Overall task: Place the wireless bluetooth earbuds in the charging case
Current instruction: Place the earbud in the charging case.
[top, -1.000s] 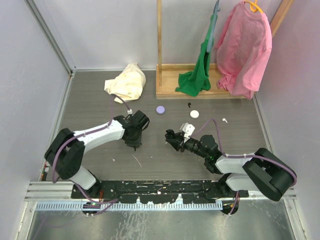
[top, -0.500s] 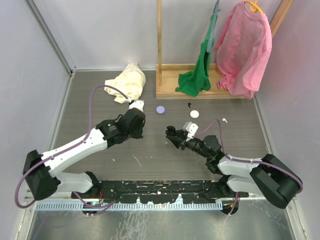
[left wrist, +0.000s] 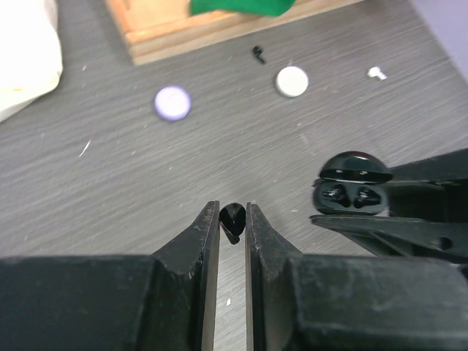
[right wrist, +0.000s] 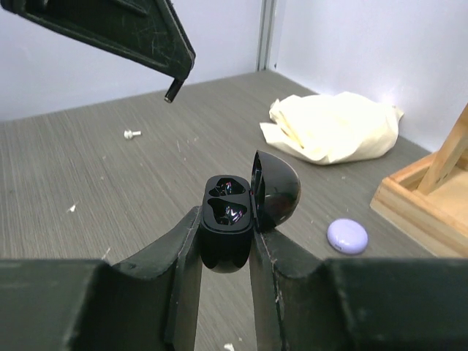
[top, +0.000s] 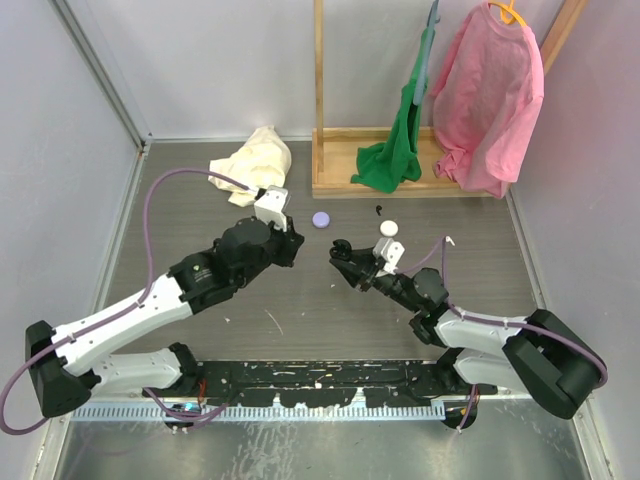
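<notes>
1. Black earbud [left wrist: 233, 219] is pinched tight in the left gripper [left wrist: 232, 210].
2. Black charging case [right wrist: 224, 210], lid flipped up, is clamped in the right gripper [right wrist: 225, 221], near the earbud but not touching.
3. Purple case [left wrist: 173, 102] and white case [left wrist: 292, 81] sit farther back on the table [left wrist: 110, 183].

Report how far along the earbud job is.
Done: the black case is open, lid up, clamped in the right fingers. In hand: the left fingers pinch one black earbud short of the case, not yet seated. Left: seat it, then fetch the second earbud lying near the wooden stand.
</notes>
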You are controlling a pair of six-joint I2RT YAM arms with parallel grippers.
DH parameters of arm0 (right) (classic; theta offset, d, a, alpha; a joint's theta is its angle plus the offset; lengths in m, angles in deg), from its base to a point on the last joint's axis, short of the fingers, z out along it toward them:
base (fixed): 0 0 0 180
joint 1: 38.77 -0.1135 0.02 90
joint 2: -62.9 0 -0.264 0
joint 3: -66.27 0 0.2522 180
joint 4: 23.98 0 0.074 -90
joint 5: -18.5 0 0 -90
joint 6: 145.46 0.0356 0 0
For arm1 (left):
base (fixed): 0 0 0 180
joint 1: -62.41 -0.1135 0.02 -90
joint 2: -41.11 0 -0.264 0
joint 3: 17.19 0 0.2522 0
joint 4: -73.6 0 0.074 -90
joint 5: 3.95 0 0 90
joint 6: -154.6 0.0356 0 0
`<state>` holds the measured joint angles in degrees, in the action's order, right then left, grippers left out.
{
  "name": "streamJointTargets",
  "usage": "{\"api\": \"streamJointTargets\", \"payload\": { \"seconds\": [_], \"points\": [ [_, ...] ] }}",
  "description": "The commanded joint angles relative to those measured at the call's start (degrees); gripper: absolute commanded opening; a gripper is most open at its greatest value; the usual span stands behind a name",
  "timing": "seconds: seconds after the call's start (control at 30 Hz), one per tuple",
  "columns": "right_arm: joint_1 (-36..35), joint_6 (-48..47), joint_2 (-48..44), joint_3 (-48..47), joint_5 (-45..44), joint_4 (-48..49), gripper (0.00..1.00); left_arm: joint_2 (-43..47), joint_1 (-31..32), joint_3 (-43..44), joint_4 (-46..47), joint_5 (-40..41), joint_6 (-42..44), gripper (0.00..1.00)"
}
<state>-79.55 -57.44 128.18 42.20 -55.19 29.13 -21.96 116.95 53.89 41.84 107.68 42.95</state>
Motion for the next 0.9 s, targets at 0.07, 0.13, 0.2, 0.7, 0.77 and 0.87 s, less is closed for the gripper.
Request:
{"api": "streamJointTargets", "payload": {
  "seconds": [0.07,0.13,0.2,0.7,0.77,0.87],
  "points": [
    [-0.40,3.00,1.53,-3.50,0.23,12.38,0.01,5.06,1.74,-4.73,19.36,-5.98,6.21,0.12],
    [-0.45,3.51,1.84,-4.22,0.50,13.51,0.01,5.74,2.06,-6.17,23.02,-8.12,7.48,0.12],
    [-0.51,3.81,1.80,-4.99,0.99,13.72,0.01,6.20,2.33,-7.24,26.46,-10.25,8.82,0.12],
    [-0.76,4.66,1.96,-7.93,4.84,14.21,0.01,6.74,3.79,-10.81,41.36,-20.87,16.51,0.12],
    [-0.78,4.68,2.23,-7.77,5.08,14.73,0.01,6.30,4.02,-10.98,41.93,-20.85,17.37,0.13],
    [-0.80,4.93,2.61,-7.50,5.22,16.00,0.01,5.50,4.42,-11.46,43.12,-20.60,18.60,0.12]
  ]
}}
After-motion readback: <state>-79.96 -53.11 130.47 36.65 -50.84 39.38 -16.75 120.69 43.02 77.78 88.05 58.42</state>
